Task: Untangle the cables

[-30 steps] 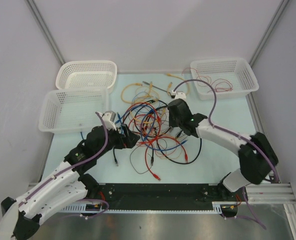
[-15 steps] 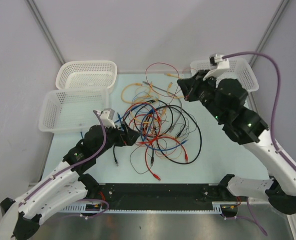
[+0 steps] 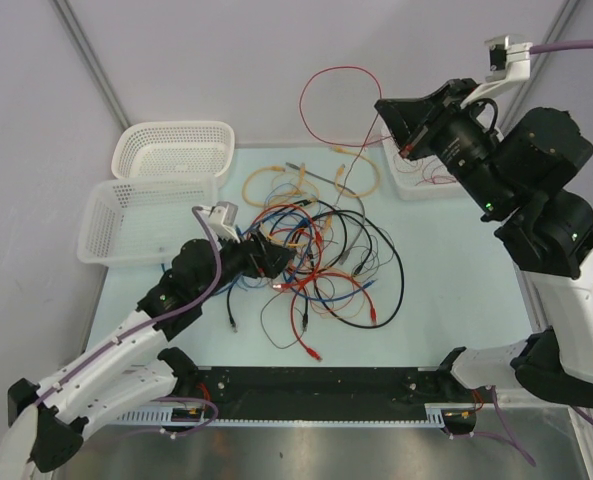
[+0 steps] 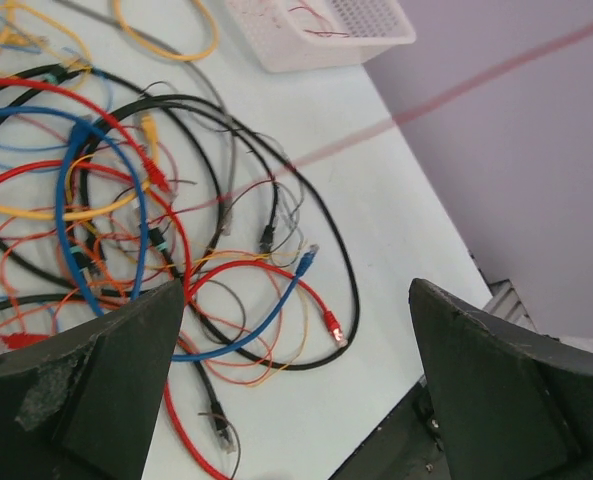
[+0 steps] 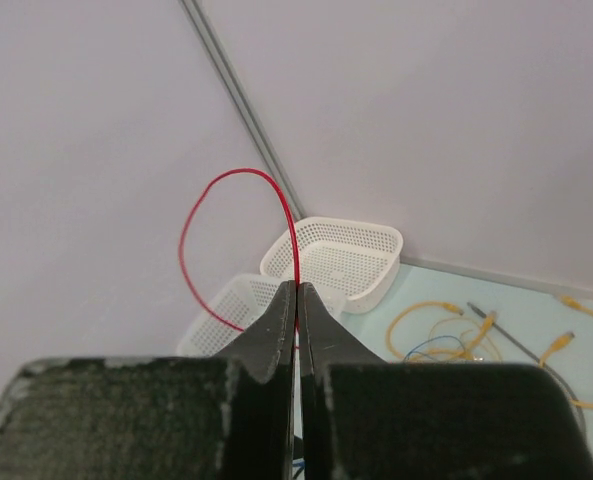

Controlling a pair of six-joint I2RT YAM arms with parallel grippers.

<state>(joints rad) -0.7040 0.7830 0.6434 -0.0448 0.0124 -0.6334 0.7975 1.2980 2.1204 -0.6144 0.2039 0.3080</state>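
Red wire (image 3: 341, 68), one strand, is clamped in the right gripper (image 5: 296, 292) high above the table (image 3: 446, 300). The left gripper (image 4: 296, 300) stands wide apart over the tangled cables (image 3: 321, 265). Three white baskets (image 3: 173, 150): two far left, one far right.

Cables (image 3: 311, 262) lie on table (image 3: 446, 300), right of basket (image 3: 141, 222).

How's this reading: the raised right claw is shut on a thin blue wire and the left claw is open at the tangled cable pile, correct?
No: the thin wire is red, not blue; the right wrist view shows it pinched in the shut right claw. The rest stands: the left claw is open at the tangled pile of coloured cables.
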